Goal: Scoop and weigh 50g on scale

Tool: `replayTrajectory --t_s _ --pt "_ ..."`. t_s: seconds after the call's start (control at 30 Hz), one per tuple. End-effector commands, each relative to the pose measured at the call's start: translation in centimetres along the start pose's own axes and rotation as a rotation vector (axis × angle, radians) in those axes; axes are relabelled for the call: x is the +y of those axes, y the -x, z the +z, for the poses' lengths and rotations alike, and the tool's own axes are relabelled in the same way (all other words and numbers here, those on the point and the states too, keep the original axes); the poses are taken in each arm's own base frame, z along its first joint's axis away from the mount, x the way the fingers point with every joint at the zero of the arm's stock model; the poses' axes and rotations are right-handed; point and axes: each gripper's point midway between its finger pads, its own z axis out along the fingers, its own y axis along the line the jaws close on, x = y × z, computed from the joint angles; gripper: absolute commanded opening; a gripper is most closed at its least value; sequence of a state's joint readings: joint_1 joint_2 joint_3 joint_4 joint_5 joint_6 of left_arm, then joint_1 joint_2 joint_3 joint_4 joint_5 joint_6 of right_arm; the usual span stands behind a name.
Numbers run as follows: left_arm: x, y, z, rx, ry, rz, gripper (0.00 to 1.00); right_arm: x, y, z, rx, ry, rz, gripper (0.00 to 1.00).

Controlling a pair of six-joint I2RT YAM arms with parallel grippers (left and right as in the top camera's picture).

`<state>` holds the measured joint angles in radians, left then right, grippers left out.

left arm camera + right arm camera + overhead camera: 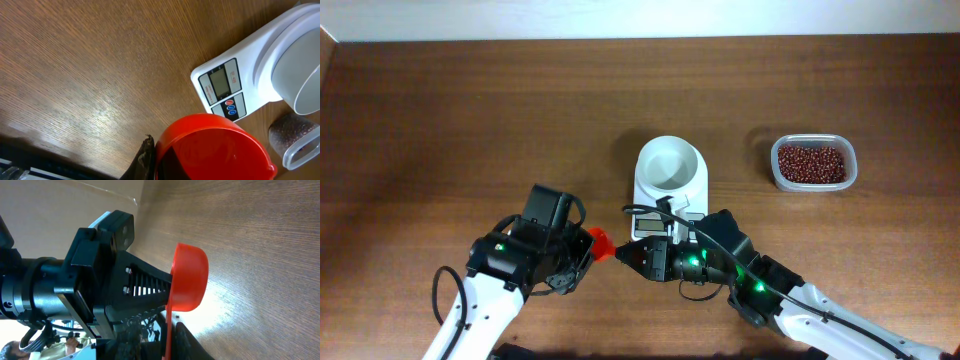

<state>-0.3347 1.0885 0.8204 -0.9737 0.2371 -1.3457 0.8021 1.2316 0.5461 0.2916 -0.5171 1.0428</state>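
Pinching the scoop [599, 241] at lower centre of the overhead view, the left claw [588, 247] is pressed tight on it. The right claw [623, 256] flanks the handle, which is cut off at the bottom of its wrist view; I cannot tell whether it grips. The scale [220, 90] sits mid-frame, its display half hidden by cables. The beans [810, 163] lie in the tub [775, 172], upper right.
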Motion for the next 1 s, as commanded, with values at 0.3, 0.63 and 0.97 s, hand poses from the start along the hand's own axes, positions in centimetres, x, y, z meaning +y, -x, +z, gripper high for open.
replayTrajectory --t_s 0.3,0.63,0.97 --pt "-1.2 -0.5 -0.2 0.026 -0.041 0.068 0.00 0.9 0.1 0.2 0.000 0.021 -0.032 0.13" --pt "-1.2 -0.4 -0.1 0.021 -0.040 0.074 0.04 0.5 -0.1 0.2 0.008 0.008 -0.084 0.04" --pt "-1.2 -0.4 -0.1 0.022 -0.039 0.074 0.71 -6.4 -2.4 -1.0 0.078 -0.288 -0.074 0.04"
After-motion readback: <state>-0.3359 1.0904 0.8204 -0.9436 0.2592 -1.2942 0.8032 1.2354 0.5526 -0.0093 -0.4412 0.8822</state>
